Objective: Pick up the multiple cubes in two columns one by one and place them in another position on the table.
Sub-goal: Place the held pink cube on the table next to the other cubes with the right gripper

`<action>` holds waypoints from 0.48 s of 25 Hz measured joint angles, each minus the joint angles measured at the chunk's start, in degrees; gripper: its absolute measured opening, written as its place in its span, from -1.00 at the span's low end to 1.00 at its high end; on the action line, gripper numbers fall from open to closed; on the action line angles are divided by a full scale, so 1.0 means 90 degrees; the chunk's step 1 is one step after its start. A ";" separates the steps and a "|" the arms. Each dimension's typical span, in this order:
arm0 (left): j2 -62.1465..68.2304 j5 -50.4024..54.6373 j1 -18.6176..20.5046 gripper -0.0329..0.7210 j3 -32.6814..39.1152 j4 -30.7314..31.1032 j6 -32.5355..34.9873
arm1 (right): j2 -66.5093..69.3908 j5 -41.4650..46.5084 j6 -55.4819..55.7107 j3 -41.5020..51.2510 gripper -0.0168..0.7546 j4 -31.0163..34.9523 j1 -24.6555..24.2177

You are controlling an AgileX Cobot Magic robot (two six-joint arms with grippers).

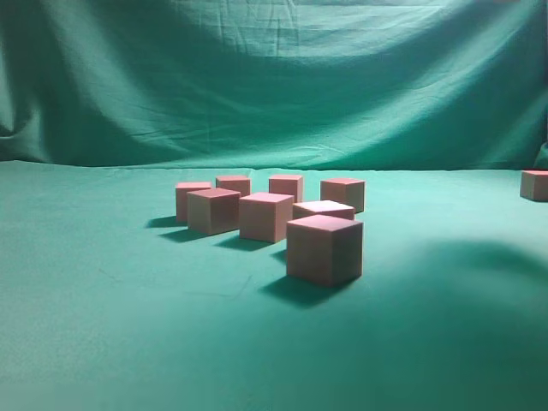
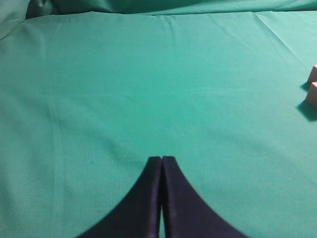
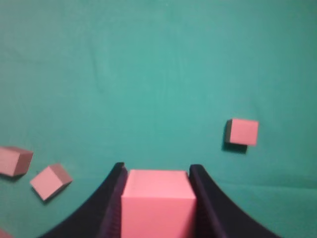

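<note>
The right gripper [image 3: 157,198] is clamped on one cube [image 3: 157,208], a jaw pressed on each side of it, and seems to hold it above the table [image 3: 158,64]. The left gripper [image 2: 161,163] hangs over bare green cloth with its jaws together, holding nothing. The other cubes stand in a loose group [image 1: 274,214] near the middle of the table, and one lone cube [image 1: 534,185] sits far to the right — probably one already moved. The main risk, I think, is in the release: if the held cube is let go while still high or tilted, it may tumble and roll, or land against the lone cube [image 3: 242,132] just ahead and push it. The grip could also slip, because only the side faces are pinched. Several things are hard to see. The exterior view shows neither arm, so the height of the held cube cannot be judged. The lone cube is cut by the frame edge there, and the cubes in the back row partly hide behind the front ones — their exact count is uncertain.
</note>
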 joint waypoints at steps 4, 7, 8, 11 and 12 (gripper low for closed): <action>0.0000 0.0000 0.0000 -0.91 0.0000 0.0000 0.0000 | -0.0613 0.0307 -0.0049 0.0049 -0.27 0.0041 0.0096; 0.0000 0.0000 0.0000 -0.91 0.0000 0.0000 0.0000 | -0.1165 0.0338 -0.0180 0.0493 -0.27 0.0052 0.0487; 0.0000 0.0000 0.0000 -0.91 0.0000 0.0000 0.0000 | -0.1343 0.0338 -0.0190 0.0705 -0.27 0.0065 0.0673; 0.0000 0.0000 0.0000 -0.91 0.0000 0.0000 0.0000 | -0.1775 0.0348 -0.0247 0.1372 -0.27 0.0088 0.1273; 0.0000 0.0000 0.0000 -0.91 0.0000 0.0000 0.0000 | -0.1914 0.0305 -0.0247 0.1640 -0.27 0.0088 0.1527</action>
